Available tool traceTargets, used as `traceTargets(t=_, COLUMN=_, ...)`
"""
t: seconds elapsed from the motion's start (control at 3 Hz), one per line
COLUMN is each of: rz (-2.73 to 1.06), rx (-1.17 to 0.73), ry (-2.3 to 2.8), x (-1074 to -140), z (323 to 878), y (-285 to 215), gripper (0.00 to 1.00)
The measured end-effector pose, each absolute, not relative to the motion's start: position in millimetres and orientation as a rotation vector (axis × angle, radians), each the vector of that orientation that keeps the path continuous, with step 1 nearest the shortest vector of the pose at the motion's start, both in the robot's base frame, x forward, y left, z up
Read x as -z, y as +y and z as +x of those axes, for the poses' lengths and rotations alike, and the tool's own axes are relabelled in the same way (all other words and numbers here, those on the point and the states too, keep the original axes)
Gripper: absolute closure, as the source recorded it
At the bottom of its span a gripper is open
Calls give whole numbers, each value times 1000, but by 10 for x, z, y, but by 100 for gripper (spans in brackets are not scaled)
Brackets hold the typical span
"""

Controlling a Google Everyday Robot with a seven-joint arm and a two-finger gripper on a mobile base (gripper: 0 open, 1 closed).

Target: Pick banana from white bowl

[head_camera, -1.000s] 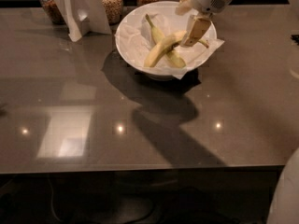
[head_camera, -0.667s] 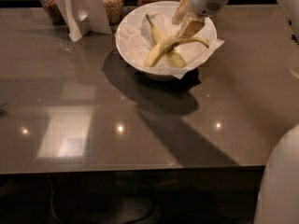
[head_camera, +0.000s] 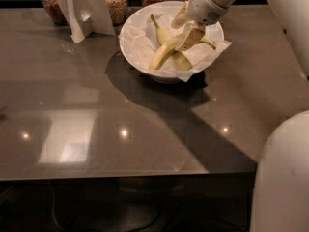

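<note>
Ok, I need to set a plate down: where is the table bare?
Bare: the whole front of the table, from the white bowl to the near edge, and left, below the white card stand. Crowded: the back edge with grain jars, and the bowl, where the gripper hangs over the banana.

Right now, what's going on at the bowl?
The robot's single arm has its claw down inside the wide, shallow white bowl lined with crumpled white paper, near the far edge of the dark grey table. The claw is open over the spot where the long pale yellow banana crosses the shorter, greener banana. Both bananas lie in the bowl; nothing is lifted yet.
</note>
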State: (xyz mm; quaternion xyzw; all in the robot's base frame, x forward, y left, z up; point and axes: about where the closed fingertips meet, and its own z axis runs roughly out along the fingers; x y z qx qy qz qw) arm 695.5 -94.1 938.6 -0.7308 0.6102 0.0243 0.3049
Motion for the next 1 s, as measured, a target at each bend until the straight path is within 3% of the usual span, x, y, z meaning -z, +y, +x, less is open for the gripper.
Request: traceTargets(t=1.0, rz=-1964, rx=-118, ry=1616, x=-9149, z=7088, y=-879, gripper=46)
